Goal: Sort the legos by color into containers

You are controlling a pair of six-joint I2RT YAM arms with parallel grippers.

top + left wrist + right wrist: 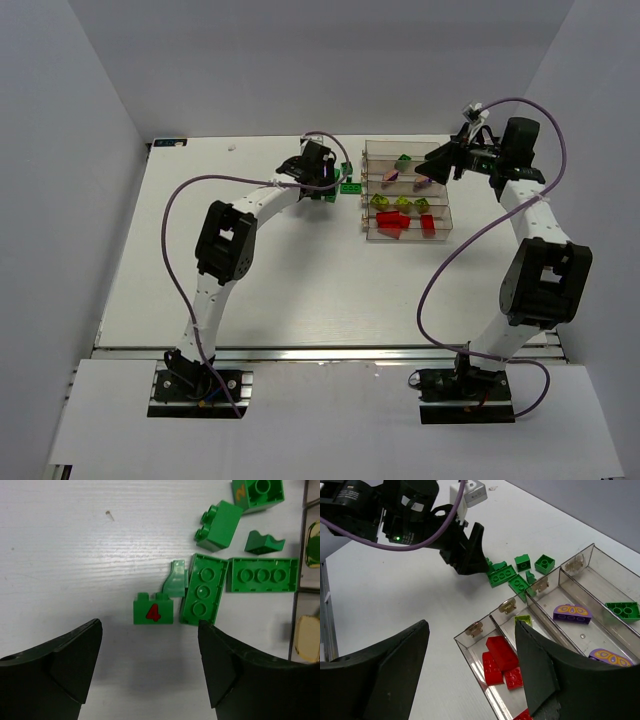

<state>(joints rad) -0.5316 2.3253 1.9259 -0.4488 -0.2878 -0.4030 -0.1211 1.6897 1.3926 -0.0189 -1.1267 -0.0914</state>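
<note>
Under left wrist camera: numbered lego (153, 613)

White table (250, 290) between grey walls (300, 60)

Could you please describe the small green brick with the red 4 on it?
The small green plastic brick with a red 4 on its face lies on its side on the white table, number up, two studs pointing away from the open left gripper, which is not touching it. A pale green curved piece seems to touch its studded edge; a green three-stud brick lies close beside.
</note>
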